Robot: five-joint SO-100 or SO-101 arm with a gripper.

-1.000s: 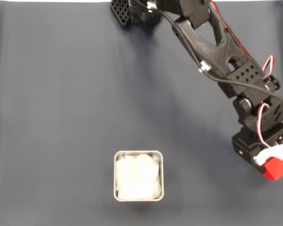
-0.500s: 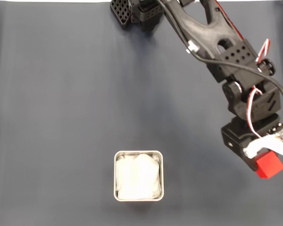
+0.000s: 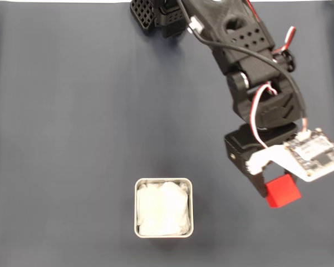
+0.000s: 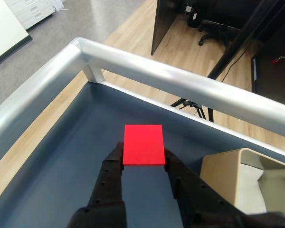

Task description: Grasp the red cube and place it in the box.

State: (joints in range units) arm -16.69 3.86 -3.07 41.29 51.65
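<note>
Clamped between the two fingers of the tool, the red cube hangs above the dark surface, well to the right of the box in the fixed view, so the carry must go leftward.

Fixed view: straight down, mid-height. Wrist view: close behind pincer, facing outward. Shared: red cube.

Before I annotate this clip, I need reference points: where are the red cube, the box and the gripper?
red cube (image 3: 282, 191), fixed view, middle of its top face.
box (image 3: 163, 181), fixed view, top edge of its metal rim.
gripper (image 4: 143, 160), wrist view, midway between its fingertips, shut on the cube.
</note>
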